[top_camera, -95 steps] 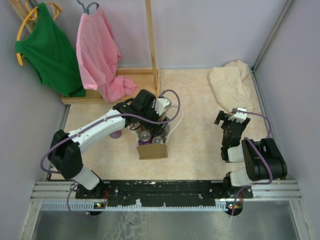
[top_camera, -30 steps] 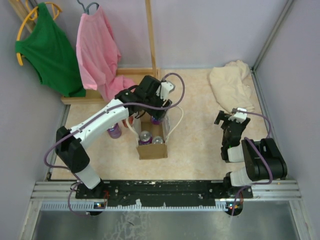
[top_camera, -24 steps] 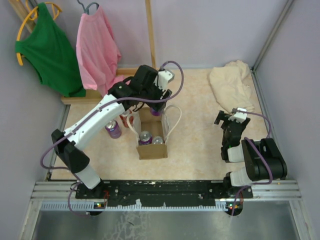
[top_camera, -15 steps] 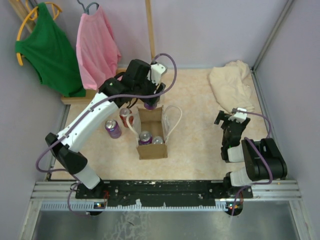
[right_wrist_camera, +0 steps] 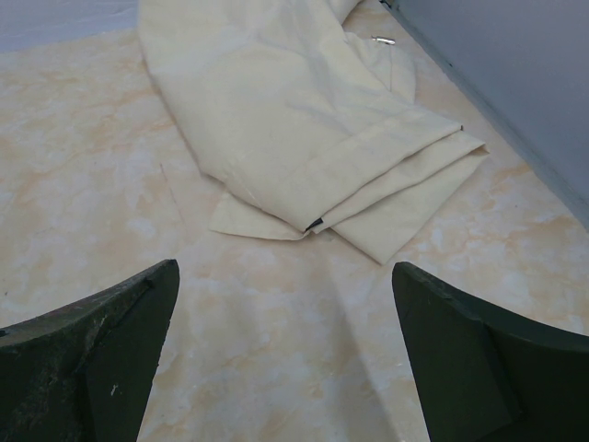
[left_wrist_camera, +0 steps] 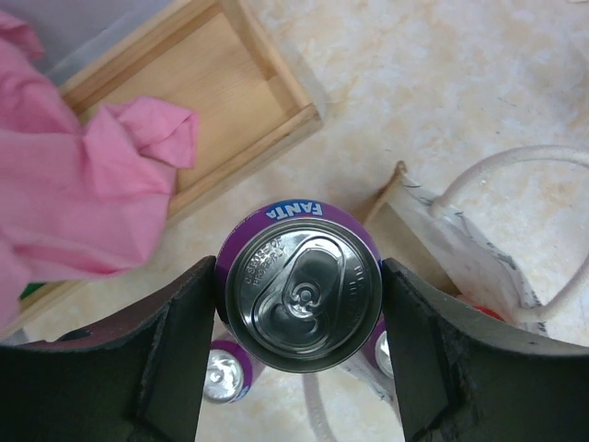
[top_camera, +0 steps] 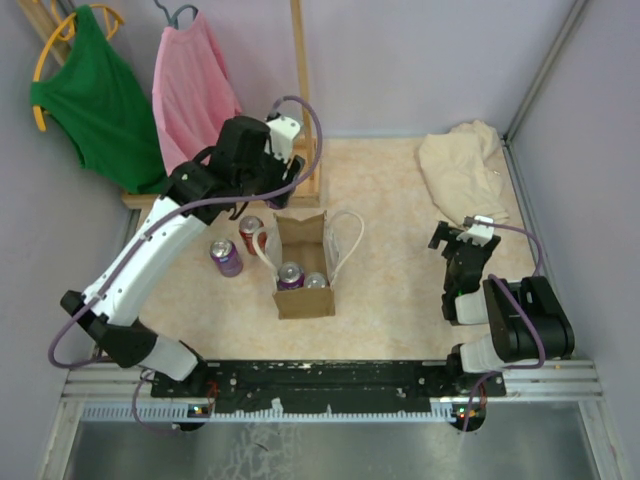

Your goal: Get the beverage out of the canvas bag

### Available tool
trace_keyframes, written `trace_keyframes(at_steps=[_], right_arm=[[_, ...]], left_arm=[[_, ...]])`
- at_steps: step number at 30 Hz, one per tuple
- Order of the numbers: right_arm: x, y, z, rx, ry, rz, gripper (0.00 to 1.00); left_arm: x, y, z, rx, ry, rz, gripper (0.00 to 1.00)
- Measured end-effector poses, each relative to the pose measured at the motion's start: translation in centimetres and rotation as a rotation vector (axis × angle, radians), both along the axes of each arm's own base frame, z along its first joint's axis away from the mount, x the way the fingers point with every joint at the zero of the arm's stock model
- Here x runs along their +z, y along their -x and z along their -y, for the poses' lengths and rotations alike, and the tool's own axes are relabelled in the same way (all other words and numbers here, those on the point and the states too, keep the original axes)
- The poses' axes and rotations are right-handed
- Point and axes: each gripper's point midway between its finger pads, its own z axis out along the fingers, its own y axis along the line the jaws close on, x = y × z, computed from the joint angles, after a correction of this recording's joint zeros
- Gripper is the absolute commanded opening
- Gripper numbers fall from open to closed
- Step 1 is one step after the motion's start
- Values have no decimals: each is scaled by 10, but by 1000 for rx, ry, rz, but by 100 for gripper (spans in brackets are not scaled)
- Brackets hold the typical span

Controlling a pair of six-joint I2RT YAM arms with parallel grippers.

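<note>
While my left fingers (left_wrist_camera: 156, 368) clamp the purple can (left_wrist_camera: 304, 299), I hold it high, clear of the canvas bag (top_camera: 305, 298) below them (right fingers (right_wrist_camera: 92, 341) apart, idle).

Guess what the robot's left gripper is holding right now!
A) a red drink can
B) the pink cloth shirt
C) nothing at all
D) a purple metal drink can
D: in the left wrist view the left gripper is clamped against both sides of the purple metal drink can, whose silver top faces the camera.
</note>
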Motion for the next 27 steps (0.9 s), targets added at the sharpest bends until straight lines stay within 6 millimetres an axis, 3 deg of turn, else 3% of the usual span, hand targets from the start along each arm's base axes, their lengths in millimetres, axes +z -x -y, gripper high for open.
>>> trace_keyframes(at_steps=[8, 15, 22, 27], right_arm=[[0, 0, 0, 0, 0, 0, 99], [0, 0, 0, 0, 0, 0, 99], [0, 0, 0, 0, 0, 0, 99], [0, 0, 0, 0, 0, 0, 99]], left_arm=[[10, -1, -66, 183, 6, 43, 0], [-22, 13, -114, 323, 1, -8, 0], [-65, 43, -112, 311, 64, -121, 0], [-82, 59, -105, 292, 130, -164, 0]])
